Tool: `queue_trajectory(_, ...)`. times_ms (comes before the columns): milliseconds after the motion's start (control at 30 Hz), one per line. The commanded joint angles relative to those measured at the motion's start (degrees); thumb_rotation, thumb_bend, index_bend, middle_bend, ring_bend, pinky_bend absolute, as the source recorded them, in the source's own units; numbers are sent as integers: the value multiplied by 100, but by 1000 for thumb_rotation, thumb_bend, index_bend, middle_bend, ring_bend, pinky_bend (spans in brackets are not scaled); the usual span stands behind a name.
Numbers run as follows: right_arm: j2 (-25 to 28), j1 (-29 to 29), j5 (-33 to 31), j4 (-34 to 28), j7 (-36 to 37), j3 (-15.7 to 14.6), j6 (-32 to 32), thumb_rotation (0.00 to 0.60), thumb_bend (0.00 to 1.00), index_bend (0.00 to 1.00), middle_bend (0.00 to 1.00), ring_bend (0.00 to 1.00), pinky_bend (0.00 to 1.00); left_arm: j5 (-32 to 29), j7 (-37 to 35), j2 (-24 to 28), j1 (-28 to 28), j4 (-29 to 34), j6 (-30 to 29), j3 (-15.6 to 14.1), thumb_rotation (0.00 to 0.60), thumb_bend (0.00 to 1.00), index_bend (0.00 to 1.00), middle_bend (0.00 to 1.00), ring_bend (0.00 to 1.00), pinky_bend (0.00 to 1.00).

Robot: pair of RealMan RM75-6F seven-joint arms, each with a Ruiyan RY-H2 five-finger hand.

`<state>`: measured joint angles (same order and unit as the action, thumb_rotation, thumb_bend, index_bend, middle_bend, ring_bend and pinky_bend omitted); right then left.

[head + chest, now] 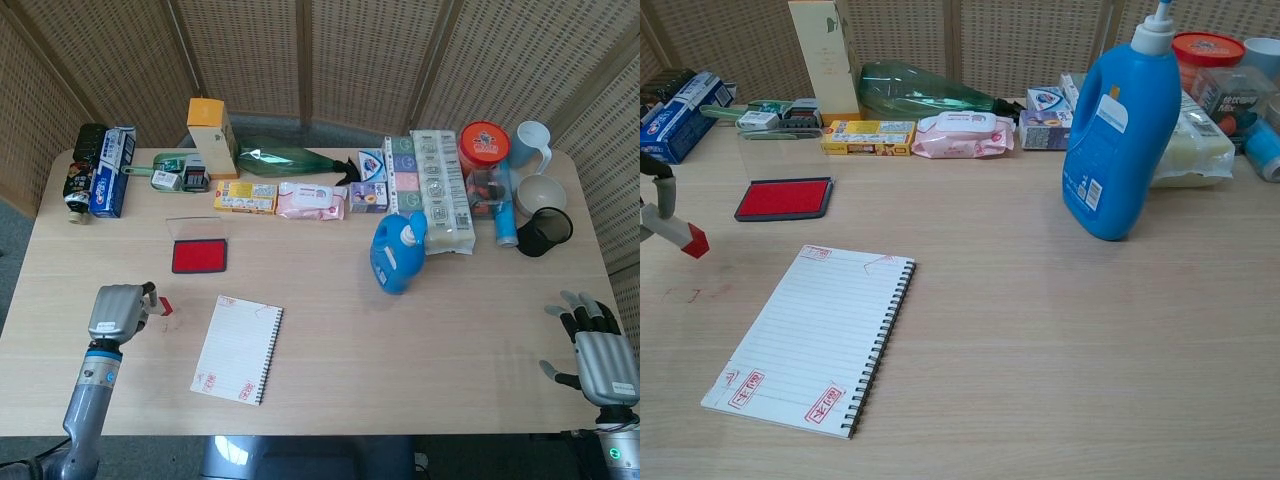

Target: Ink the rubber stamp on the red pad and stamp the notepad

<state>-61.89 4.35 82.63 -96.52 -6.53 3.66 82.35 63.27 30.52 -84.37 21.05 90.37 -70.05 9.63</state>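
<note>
My left hand point(117, 311) sits at the table's front left and holds the small rubber stamp point(162, 305) lifted off the table, its red face tilted. In the chest view only fingertips point(662, 172) and the stamp point(680, 236) show at the left edge. A faint red mark point(685, 294) lies on the wood below it. The red ink pad point(199, 256) lies open behind the spiral notepad point(238, 348), which bears red imprints point(824, 403) near its front corners. My right hand point(602, 357) rests at the front right edge, fingers spread, holding nothing.
A blue detergent bottle point(398, 251) stands mid-table. Along the back edge lie boxes, a green bottle point(285, 160), a wipes pack point(313, 200), a toothpaste box point(111, 170), a red-lidded jar point(484, 146) and cups point(541, 190).
</note>
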Motion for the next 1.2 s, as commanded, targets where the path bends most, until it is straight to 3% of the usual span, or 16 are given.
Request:
queue_trajectory(33, -8, 3, -6, 2, -18, -4, -9, 600, 42, 254, 114, 88, 84, -540, 615, 225, 309, 336, 129, 323, 600, 371, 590, 1000, 1000, 1000)
queue_trajectory(267, -40, 19, -46, 32, -48, 1, -47, 600, 41, 255, 114, 88, 84, -1392, 1414, 290, 830, 456, 211, 709, 600, 369, 595, 1000, 1000, 1000)
queue_trajectory(567, -133, 77, -150, 138, -125, -1, -198, 600, 41, 255, 114, 87, 83, -2638, 2082, -101, 1698, -176, 550, 1022, 600, 368, 600, 1000, 1000, 1000)
queue_trajectory(933, -257, 172, -289, 335, -132, 28, -387, 600, 41, 232, 114, 89, 83, -3456, 2320, -719, 2407, -1244, 813, 992, 600, 369, 601, 1000, 1000, 1000)
queue_trajectory(1200, -262, 187, -293, 346, -106, 24, -404, 600, 41, 232, 114, 89, 83, -3691, 2329, -918, 2591, -1529, 793, 890, 600, 368, 601, 1000, 1000, 1000)
